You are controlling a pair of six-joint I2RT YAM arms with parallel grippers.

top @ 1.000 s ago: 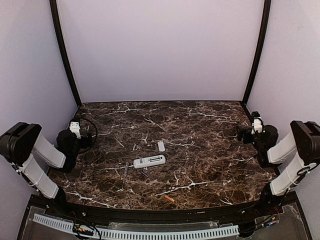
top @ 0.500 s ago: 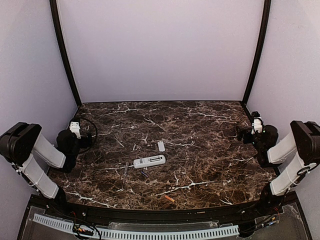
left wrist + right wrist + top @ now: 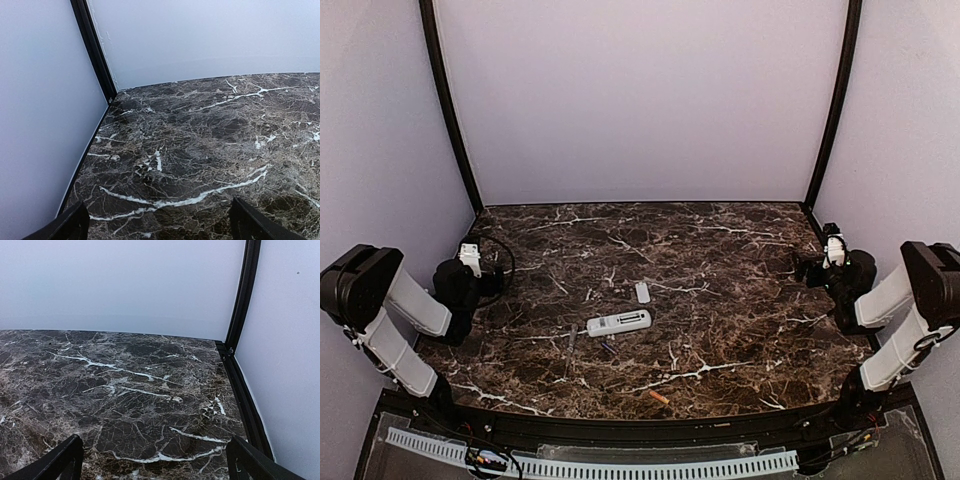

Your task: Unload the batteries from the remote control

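Since the remote control [image 3: 619,322] lies at centre, orange battery [image 3: 659,397] at its five o'clock and seemingly dark batteries [image 3: 607,346] at seven, confirm its bay is bare while left gripper [image 3: 159,220] and right gripper [image 3: 152,455] gape empty.

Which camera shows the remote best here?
Top external: the remote lies whole and unobstructed on the table, with a small white cover piece just beyond it. Both wrist views face the table's far corners and show nothing of the remote.
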